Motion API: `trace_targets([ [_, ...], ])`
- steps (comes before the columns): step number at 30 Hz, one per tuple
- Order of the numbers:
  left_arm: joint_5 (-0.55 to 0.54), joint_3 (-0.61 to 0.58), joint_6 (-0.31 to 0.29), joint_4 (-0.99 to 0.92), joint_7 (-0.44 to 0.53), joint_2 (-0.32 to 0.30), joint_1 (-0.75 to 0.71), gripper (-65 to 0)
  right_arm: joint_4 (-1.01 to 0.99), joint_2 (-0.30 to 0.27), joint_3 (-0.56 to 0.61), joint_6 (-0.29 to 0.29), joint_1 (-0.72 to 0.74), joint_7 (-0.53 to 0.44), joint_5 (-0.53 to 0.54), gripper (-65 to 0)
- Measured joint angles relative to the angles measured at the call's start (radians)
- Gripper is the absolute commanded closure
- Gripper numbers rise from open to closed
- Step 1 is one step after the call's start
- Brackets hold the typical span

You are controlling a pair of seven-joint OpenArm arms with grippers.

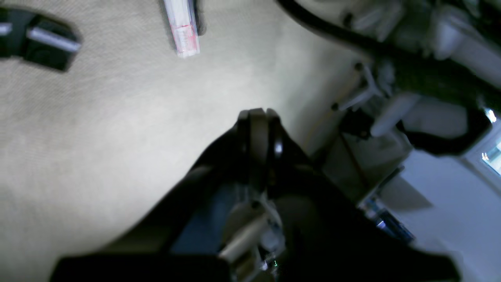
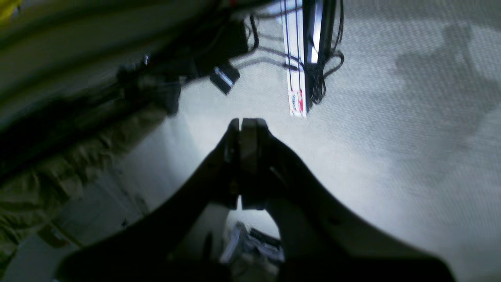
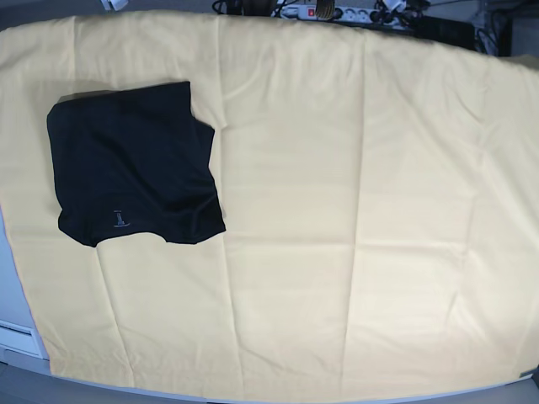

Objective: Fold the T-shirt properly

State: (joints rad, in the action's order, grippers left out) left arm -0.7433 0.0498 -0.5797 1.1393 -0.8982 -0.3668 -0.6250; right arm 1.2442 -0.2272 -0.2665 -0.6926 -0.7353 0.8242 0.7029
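On the far left part of the table [image 3: 337, 252], which is draped in a yellow cloth [image 3: 295, 101], lies the T-shirt [image 3: 130, 164]. It is plain black and sits as a compact, roughly square bundle with a tiny pale logo near its lower edge; it looks already folded, though the dark fabric hides the layers from above. Neither arm shows in the overhead view. Each wrist view shows its own tool raised well clear of the cloth: the left end effector [image 1: 258, 113] has its jaws pressed together on nothing, and the right end effector [image 2: 244, 123] is likewise closed and empty. Both wrist views are blurred and show floor and cabling, not the shirt.

My judgement is that the shirt is light, soft and limp, so it will sag and slide on the smooth cloth beneath. Pinching a corner or the doubled edge, through all the layers at once, seems the safest hold.
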Motion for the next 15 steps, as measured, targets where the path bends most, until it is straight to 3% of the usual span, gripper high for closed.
trace_targets([
  [6, 0.236, -0.132, 0.0, -0.236, 0.254, 0.076, 0.151, 0.0, -0.22, 0.002, 0.14, 0.018, 0.118, -0.224, -0.22, 0.0],
  [10, 0.386, -0.246, 0.013, -0.363, 0.512, 0.098, 0.242, 0.0, -0.335, 0.003, 0.24, 0.154, 0.196, -0.385, -0.349, 0.0],
  [12, 0.452, -0.303, 0.079, -0.415, 0.659, 0.115, 0.278, 0.0, -0.378, 0.008, 0.286, 0.215, 0.227, -0.435, -0.4, 0.0],
  [15, 0.503, -0.383, 0.308, -0.487, 0.8, 0.155, 0.318, 0.0, -0.428, 0.023, 0.35, 0.28, 0.272, -0.472, -0.48, 0.0],
])
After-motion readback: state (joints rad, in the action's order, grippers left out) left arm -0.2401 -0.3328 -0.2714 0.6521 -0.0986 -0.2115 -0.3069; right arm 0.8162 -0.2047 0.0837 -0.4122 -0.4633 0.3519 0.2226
